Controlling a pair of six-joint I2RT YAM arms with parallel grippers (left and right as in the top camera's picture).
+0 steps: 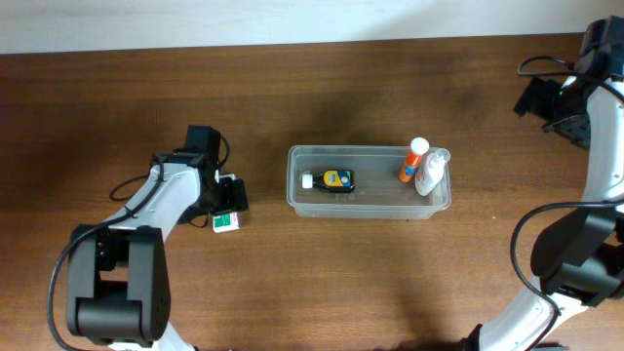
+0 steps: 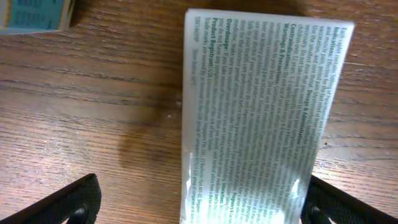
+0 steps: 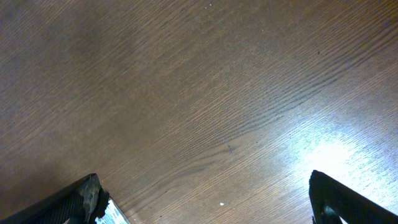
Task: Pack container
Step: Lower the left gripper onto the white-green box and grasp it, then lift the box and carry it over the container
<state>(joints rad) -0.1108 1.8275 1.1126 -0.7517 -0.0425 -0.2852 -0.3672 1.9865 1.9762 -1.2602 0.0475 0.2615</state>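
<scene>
At the middle of the table point(image 1: 292, 283), the container point(image 1: 375, 198) held a small bottle point(image 1: 336, 179), a glue stick point(image 1: 413, 160) and a white bottle point(image 1: 432, 174), so packing was partly done. Left of it, a white box point(image 2: 261, 118) lay unpacked between the spread jaws of the left gripper point(image 2: 208, 200), seemingly not yet pinched; another box point(image 2: 34, 15) lay near. The right gripper point(image 3: 208, 200) hung spread, empty, well apart

We see the table point(image 3: 199, 93) as brown wood, fine-grained and smooth, with a satin glare toward 4 o'clock in the right wrist view. The container point(image 1: 295, 190) is clear, smooth plastic. The box point(image 2: 261, 112) is printed card, lightly glossy. The left claw point(image 2: 199, 211) has matt black fingers point(image 2: 71, 202).
</scene>
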